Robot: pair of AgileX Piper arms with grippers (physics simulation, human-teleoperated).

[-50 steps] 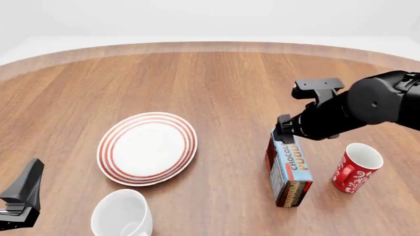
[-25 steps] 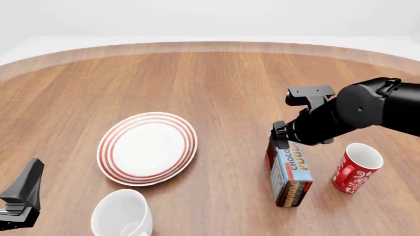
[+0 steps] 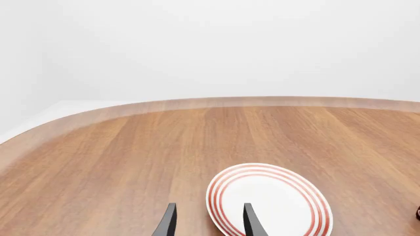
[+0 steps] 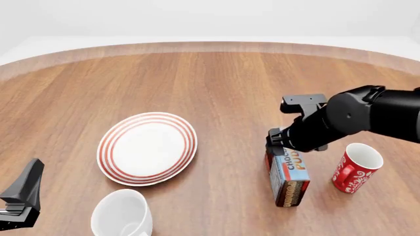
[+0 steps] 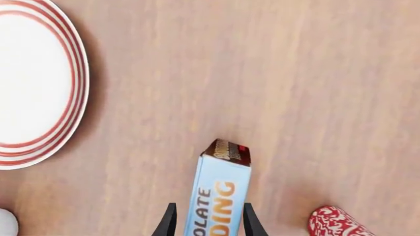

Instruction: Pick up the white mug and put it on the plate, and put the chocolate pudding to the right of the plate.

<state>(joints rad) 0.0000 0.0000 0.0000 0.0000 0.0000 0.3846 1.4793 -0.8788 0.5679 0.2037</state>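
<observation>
The chocolate pudding (image 4: 289,178) box lies on the table right of the plate (image 4: 147,148), with its light-blue face up. My right gripper (image 4: 278,143) hangs over the box's far end. In the right wrist view this gripper (image 5: 208,224) is open, its fingers (image 5: 168,222) straddling the pudding (image 5: 220,194) with a small gap on one side. The white mug (image 4: 122,214) stands at the near edge, in front of the plate. My left gripper (image 4: 21,194) waits open at the near left, apart from the mug; in its own view the gripper (image 3: 208,225) looks toward the plate (image 3: 272,201).
A red mug with white patterns (image 4: 355,167) stands just right of the pudding box, and it also shows in the right wrist view (image 5: 336,221). The rectangular wooden table's far edge (image 4: 210,46) runs straight across the back.
My right arm has moved left and downward, bringing its fingers lower around the pudding box's far end. The left arm, plate and both mugs have not moved.
</observation>
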